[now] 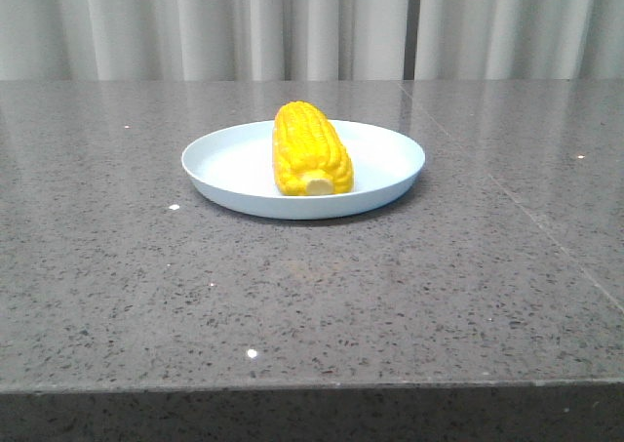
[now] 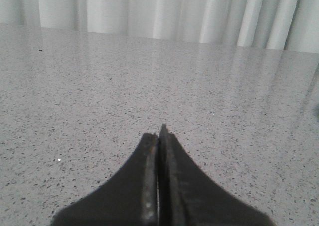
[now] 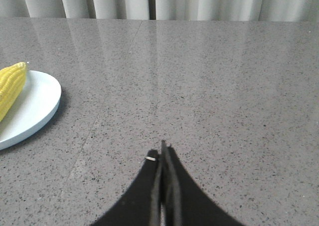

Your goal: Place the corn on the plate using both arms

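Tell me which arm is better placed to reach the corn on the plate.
Right, likely. Its shut right gripper has the yellow corn cob and pale blue round plate in view; the shut left gripper sees only grey stone table.

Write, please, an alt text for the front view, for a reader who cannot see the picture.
A yellow corn cob lies on a round pale blue plate in the middle of a grey speckled table, its pale cut end towards the camera. Pale curtains hang behind the table, and no robot arm is in view.
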You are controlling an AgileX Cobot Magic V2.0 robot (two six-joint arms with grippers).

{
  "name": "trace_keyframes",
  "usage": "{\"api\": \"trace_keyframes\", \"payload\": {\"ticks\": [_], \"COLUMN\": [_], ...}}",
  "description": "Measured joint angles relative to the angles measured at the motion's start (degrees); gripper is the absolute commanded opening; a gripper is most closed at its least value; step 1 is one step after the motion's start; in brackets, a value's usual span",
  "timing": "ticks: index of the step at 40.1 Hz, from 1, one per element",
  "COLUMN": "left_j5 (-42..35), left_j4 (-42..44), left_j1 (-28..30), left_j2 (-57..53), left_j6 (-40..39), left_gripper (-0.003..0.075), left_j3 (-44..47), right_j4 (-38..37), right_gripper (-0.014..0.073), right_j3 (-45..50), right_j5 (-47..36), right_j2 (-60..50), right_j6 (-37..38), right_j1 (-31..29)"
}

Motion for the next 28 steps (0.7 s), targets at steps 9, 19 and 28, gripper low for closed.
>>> {"api": "trace_keyframes", "payload": {"ticks": [9, 19, 28], "left_j5": [0.0, 0.0, 0.0], "left_j4": [0.0, -0.1, -0.1], "left_j1": [0.0, 0.0, 0.0], "left_j2": [0.0, 0.0, 0.0], "left_j6": [0.0, 0.0, 0.0], "left_gripper": [-0.002, -0.002, -0.002], "left_j3": [0.0, 0.0, 0.0], "right_j4": [0.0, 0.0, 0.7], "right_gripper": [-0.0068, -0.0068, -0.0068], "right_j3": [0.0, 0.0, 6.2], "right_j5": [0.0, 0.0, -5.9], "right_j2": [0.0, 0.0, -2.6], "right_j6": [0.0, 0.0, -2.4], "right_j1": [0.0, 0.0, 0.0]}}
